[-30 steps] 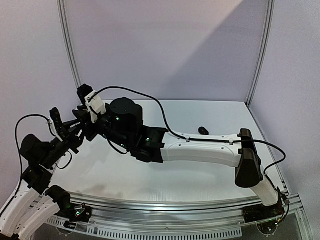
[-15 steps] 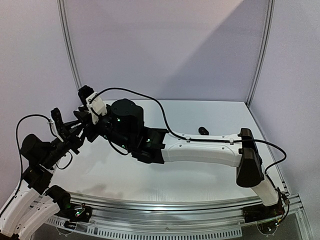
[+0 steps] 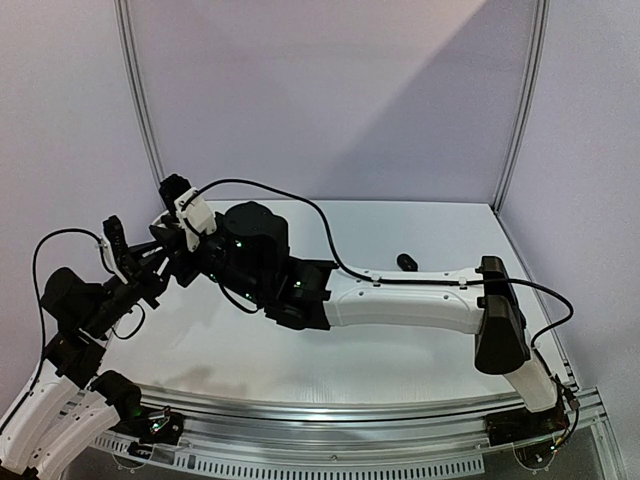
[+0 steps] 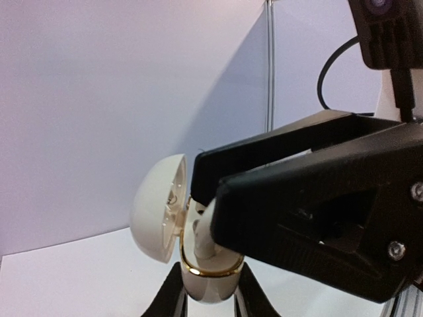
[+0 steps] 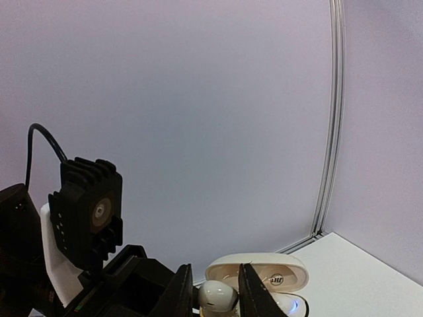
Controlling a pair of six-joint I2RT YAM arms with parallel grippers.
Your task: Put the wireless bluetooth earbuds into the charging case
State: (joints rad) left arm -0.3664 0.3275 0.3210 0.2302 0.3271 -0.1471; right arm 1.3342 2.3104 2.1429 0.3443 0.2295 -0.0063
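My left gripper (image 4: 210, 294) is clamped on the base of the glossy white egg-shaped charging case (image 4: 156, 211), holding it upright with the lid flipped open. Right beside it, the right gripper (image 5: 215, 272) has its jaws narrow around a small white plastic earbud (image 5: 218, 296) at the case's gold-rimmed mouth, though I can't tell if it's actually pinching it. Way off right, a small dark oval object (image 3: 405, 261) lies on the white table (image 3: 300, 365).
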